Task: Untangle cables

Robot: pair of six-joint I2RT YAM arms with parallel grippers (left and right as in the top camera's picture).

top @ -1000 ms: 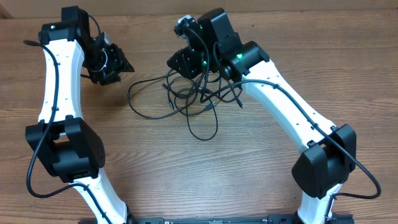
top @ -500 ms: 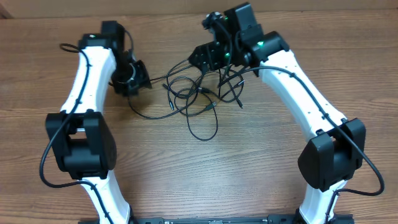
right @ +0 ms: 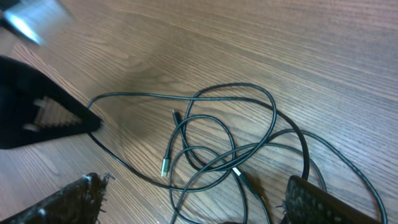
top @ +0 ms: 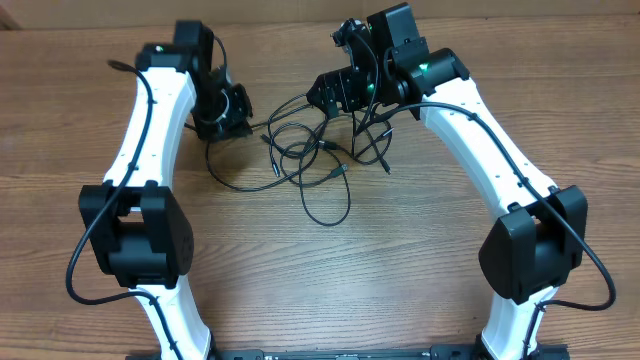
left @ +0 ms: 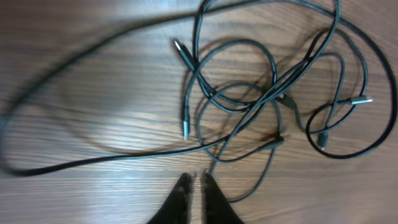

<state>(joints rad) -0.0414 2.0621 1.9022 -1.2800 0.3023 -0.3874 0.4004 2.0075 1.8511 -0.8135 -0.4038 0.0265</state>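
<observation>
Cables (right: 236,171) between spread right fingers (right: 68,202); possibly touching left fingertips (left: 183,198).

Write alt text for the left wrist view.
Tangled thin black cables with silver-tipped plugs loop across a wooden table. At the bottom edge, the left claw is nearly closed, one strand running up to it.

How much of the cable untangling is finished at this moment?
Done: nothing visible; the cables lie in one tangled heap on the wooden table. In hand: the left gripper has its jaws nearly together at a strand, and the right gripper is open over the heap. Left: separating every cable.
</observation>
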